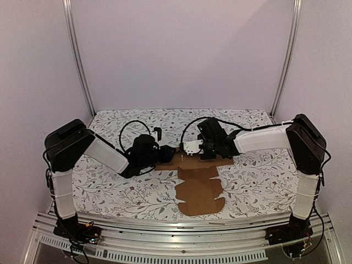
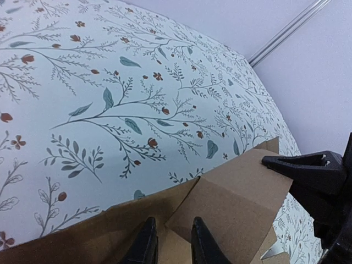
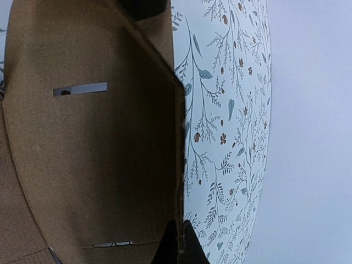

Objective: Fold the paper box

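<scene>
The paper box (image 1: pixel 201 192) is a flat brown cardboard sheet with flaps and slits, lying mid-table with its far end raised between the arms. My left gripper (image 1: pixel 164 154) is at the sheet's far left corner. In the left wrist view its narrowly spaced fingers (image 2: pixel 146 245) straddle a creased fold of the cardboard (image 2: pixel 236 203). My right gripper (image 1: pixel 192 149) is shut on the thin edge of a raised panel (image 3: pixel 93 154), with its tips (image 3: pixel 179 242) pinching that edge. The right gripper's black finger (image 2: pixel 308 165) also rests on the flap in the left wrist view.
A floral tablecloth (image 1: pixel 121 187) covers the table. Metal frame posts (image 1: pixel 80 60) stand at the back corners against white walls. A black cable (image 1: pixel 129 129) loops above the left arm. A metal rail (image 1: pixel 181 225) runs along the near edge.
</scene>
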`<action>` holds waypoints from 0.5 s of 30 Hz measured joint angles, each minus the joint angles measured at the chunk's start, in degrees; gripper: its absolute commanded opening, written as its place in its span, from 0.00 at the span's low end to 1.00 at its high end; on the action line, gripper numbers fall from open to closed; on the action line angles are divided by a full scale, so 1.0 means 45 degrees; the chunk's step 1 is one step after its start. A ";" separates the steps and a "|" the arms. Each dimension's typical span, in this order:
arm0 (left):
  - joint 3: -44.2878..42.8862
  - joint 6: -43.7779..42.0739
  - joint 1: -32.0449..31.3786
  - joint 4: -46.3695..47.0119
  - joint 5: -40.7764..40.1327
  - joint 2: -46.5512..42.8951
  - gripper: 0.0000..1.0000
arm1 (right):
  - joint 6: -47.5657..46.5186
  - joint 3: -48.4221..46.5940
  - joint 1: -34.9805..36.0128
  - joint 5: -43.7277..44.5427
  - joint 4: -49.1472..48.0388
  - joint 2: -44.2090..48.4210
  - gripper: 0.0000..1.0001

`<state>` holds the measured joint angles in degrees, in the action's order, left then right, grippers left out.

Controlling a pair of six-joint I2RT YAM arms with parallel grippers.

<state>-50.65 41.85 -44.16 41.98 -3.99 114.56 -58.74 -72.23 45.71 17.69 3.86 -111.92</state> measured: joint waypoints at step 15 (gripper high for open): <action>-0.1428 0.0024 -0.0345 -0.0398 0.0515 0.0646 0.22 | 0.0277 -0.0034 0.0005 0.0374 0.0194 0.0000 0.00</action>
<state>-57.08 41.95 -45.71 40.18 -1.67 117.47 -57.49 -72.38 45.74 19.38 4.73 -111.92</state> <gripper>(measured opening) 0.215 0.005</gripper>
